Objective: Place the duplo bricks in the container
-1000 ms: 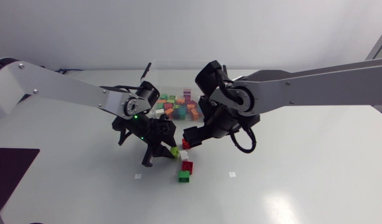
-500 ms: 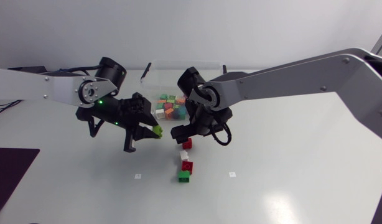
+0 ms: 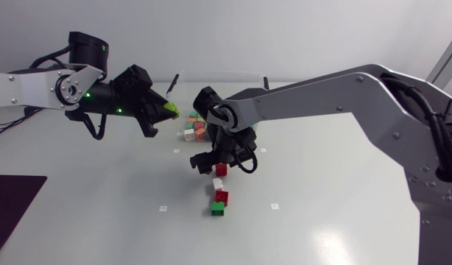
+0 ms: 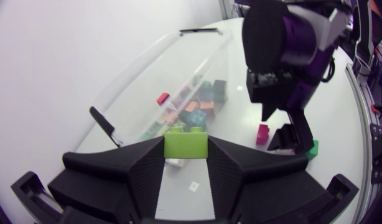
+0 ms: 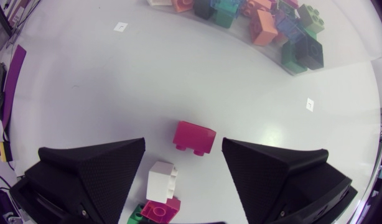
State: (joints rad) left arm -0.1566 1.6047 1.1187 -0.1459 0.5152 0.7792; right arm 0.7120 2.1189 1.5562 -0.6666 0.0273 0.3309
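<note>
Your left jaws are clamped on a lime brick (image 4: 185, 142) of glossy, studded plastic, pinched from both sides and held in the air near the container (image 4: 136, 64). The container is a clear, thin-walled tub with black clips at its ends and a heap of mixed-colour bricks (image 4: 194, 109) in it. Your left arm (image 3: 34, 85) comes in roughly level, with its wrist angled down toward the tub. Your right arm (image 3: 322, 88) reaches past the middle, its wrist bent downward. Its jaws stand wide open over the smooth white desk (image 5: 116, 81), with a red brick (image 5: 195, 137) lying between them, untouched. Next to it sits a white brick (image 5: 162, 180), then a red brick (image 3: 222, 196) and a green brick (image 3: 218, 209) — a short line.
</note>
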